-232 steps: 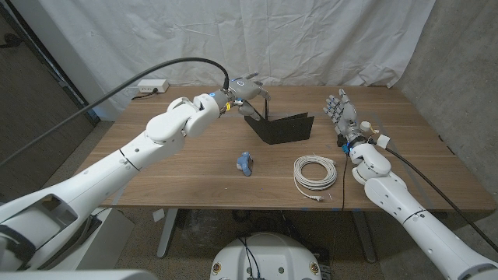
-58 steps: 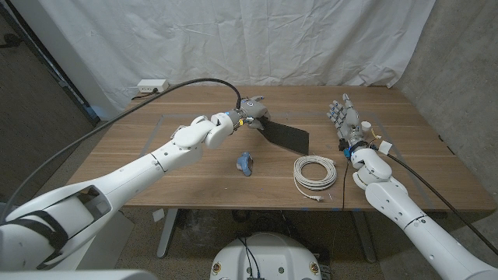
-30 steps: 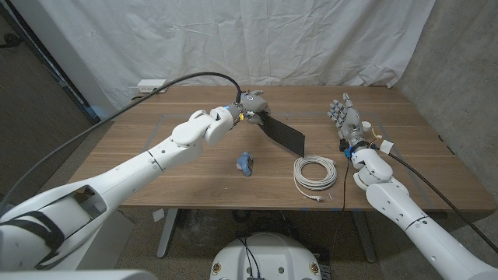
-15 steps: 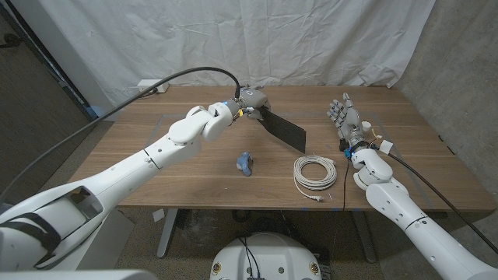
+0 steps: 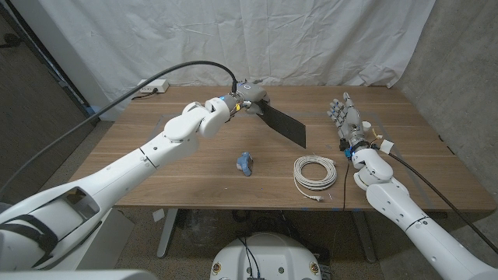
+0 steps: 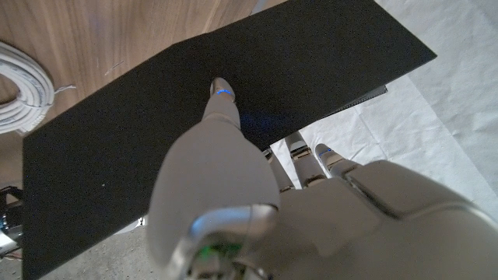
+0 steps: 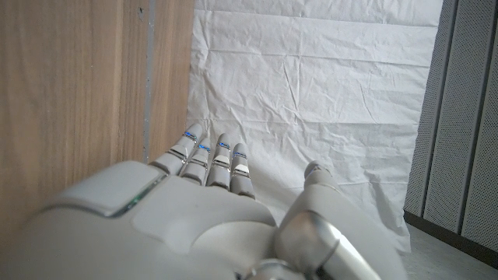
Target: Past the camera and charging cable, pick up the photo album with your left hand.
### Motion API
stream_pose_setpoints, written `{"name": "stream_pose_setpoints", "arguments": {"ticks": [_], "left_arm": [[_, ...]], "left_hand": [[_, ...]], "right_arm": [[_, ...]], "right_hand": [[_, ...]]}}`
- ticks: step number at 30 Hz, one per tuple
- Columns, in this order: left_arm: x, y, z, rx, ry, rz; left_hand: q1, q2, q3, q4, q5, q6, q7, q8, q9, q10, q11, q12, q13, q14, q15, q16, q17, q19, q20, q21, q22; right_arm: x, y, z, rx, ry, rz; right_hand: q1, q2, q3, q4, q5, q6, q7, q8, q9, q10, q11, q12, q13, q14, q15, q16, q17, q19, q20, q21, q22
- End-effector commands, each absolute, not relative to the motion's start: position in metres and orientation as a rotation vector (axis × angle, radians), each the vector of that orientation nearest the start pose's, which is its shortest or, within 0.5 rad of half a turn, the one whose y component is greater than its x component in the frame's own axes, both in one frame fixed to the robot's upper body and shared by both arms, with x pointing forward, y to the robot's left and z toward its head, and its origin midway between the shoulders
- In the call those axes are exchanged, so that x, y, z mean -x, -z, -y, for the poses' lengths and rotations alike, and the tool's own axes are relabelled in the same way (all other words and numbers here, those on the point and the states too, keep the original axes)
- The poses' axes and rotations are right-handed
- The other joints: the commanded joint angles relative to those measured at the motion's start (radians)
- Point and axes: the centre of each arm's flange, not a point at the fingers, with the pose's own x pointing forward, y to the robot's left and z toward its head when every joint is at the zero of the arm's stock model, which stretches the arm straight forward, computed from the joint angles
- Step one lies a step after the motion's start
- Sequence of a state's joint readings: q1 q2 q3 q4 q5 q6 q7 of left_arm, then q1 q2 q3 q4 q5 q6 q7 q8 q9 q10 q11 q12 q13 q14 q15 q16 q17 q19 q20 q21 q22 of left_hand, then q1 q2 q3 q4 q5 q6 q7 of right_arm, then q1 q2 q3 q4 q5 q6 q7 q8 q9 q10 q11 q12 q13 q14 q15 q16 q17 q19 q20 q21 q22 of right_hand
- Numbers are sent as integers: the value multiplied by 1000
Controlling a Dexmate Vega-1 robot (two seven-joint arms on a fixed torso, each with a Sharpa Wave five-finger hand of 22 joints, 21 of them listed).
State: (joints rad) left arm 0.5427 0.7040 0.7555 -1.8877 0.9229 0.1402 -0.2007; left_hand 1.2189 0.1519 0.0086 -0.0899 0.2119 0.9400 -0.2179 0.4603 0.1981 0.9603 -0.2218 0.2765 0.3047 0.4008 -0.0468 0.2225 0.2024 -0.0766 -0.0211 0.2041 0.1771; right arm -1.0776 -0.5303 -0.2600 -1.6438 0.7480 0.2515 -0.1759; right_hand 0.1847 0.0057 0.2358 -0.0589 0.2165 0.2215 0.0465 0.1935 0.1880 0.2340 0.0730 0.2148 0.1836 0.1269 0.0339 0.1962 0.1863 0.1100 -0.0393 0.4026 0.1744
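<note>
Head view: left hand (image 5: 247,93) holds photo album (image 5: 282,125), slanting down-right.

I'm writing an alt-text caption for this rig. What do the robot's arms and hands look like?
Both arms are glossy white, built of rounded shell segments, each trailed by a thick black cable. The left hand and right hand are grey metallic, with small blue marks on the fingers. A white tag and thin coloured wires sit at the right wrist.

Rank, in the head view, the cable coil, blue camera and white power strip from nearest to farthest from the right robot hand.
1. Cable coil: just left of the right robot hand, near side.
2. Camera: table middle.
3. Power strip: far left corner.
</note>
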Motion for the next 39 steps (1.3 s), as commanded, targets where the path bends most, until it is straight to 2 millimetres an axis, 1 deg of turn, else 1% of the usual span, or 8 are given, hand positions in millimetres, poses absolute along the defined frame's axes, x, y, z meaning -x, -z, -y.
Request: {"name": "stream_pose_setpoints", "arguments": {"ticks": [1,13,21,29,33,39], "left_arm": [[-546,-117,-104,-1802,-39,936],[-536,-131,-99,-1812,-54,968],[-530,-136,-98,-1803,-67,985],[-524,-143,-100,-1799,-86,994],[-517,-142,-102,-1773,-97,1031],[-515,-144,-105,-1772,-102,1015]], "left_hand": [[-5,1,4,2,-2,10,1,9,0,8,1,1,6,10,-151,2,5,3,2,-1,1],[-4,-1,6,2,-3,14,1,11,-1,12,1,0,12,13,-152,1,5,6,3,-1,2],[-4,-2,7,2,-4,15,1,11,-1,15,1,-1,15,14,-152,0,6,6,2,-2,2],[-5,-5,7,3,-4,17,1,12,-2,16,1,-3,18,16,-151,0,7,8,2,-2,2],[-6,-5,7,4,-5,17,1,13,-2,17,1,-4,20,17,-151,0,7,10,4,-1,2],[-6,-5,8,4,-5,19,1,14,-2,19,1,-4,22,21,-152,1,8,15,2,0,2]], "right_arm": [[-589,37,289,-251,-119,621],[-587,36,290,-253,-115,630],[-586,37,290,-253,-113,629],[-586,38,290,-255,-110,626],[-586,40,289,-254,-113,622],[-586,40,289,-250,-113,619]], "right_hand": [[-2,9,1,-3,0,10,-2,6,3,12,-1,3,3,10,3,2,3,9,-10,-4,4],[-1,10,1,-4,0,14,-2,7,3,16,-5,5,3,13,1,2,3,13,-10,-7,4],[-1,10,1,-4,0,15,-2,8,3,17,-4,5,3,12,1,1,2,14,-9,-9,4],[-1,11,1,-5,0,15,-3,7,3,17,-4,4,3,13,2,1,2,15,-8,-11,4],[-1,11,1,-5,0,16,-3,7,3,16,-5,4,3,13,2,1,2,16,-8,-12,4],[-1,11,0,-5,0,16,-5,7,3,16,-5,4,3,14,1,1,2,17,-8,-14,4]]}}
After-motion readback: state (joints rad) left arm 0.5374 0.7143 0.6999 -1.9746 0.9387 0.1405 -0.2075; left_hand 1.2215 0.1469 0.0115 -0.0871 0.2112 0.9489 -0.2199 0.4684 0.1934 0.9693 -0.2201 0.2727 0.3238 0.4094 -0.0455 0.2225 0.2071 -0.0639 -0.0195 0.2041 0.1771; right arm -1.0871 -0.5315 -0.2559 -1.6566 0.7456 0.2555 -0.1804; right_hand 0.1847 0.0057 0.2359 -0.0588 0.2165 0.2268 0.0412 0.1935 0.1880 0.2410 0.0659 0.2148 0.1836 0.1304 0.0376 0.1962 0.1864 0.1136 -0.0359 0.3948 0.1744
